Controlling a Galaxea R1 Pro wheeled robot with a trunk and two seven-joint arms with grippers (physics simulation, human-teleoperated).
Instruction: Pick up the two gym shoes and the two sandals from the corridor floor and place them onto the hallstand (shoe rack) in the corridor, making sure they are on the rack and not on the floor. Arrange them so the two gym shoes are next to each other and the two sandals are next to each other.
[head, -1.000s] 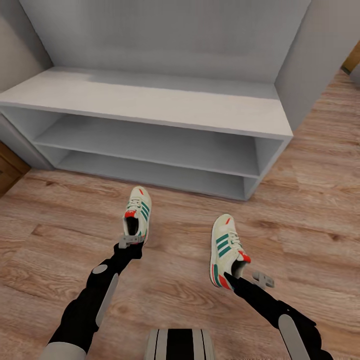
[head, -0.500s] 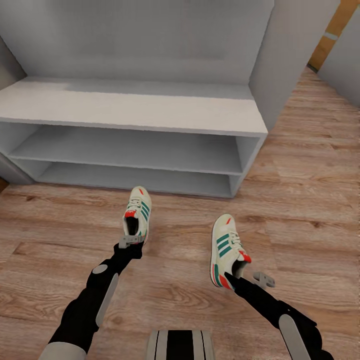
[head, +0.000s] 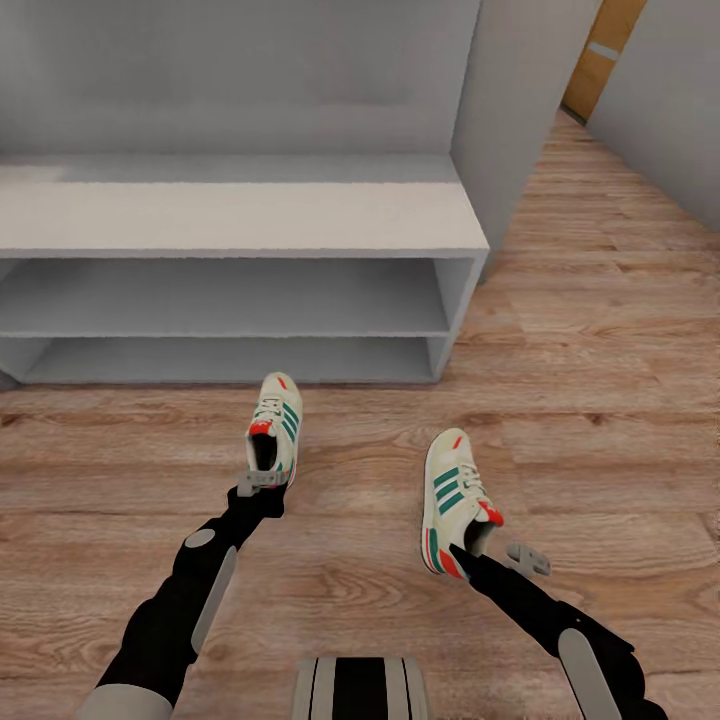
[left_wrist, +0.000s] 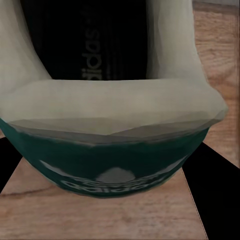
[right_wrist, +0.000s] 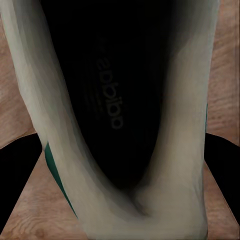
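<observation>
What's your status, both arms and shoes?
Left gripper shut on left gym shoe heel. Right gripper shut on right gym shoe. Hallstand ahead, path open.

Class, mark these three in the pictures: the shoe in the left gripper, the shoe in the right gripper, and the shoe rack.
Left shoe (head: 277, 432): head view, on its laces.
Right shoe (head: 452, 497): head view, on its striped side.
Shoe rack (head: 240, 218): head view, on its bare bench top.
</observation>
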